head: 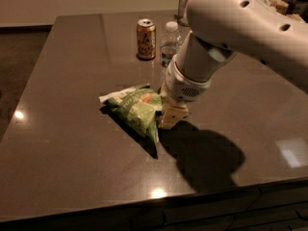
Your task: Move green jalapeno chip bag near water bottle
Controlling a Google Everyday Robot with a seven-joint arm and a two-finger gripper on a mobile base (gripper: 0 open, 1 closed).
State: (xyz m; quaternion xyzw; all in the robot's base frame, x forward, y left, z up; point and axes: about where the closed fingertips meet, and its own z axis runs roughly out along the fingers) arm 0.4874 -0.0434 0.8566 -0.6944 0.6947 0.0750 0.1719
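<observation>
The green jalapeno chip bag (135, 107) lies flat on the dark table (72, 143), near its middle, with its white top edge pointing left. My gripper (172, 116) hangs from the big white arm and is down at the bag's right edge, touching it. The water bottle (171, 43), clear with a white cap, stands upright at the back of the table. It is just behind the arm and close to the bag.
A gold-brown drink can (146, 38) stands just left of the bottle. A tall glass-like object (183, 6) is at the far edge behind the bottle. The table's front edge (159, 198) is close below the arm's shadow.
</observation>
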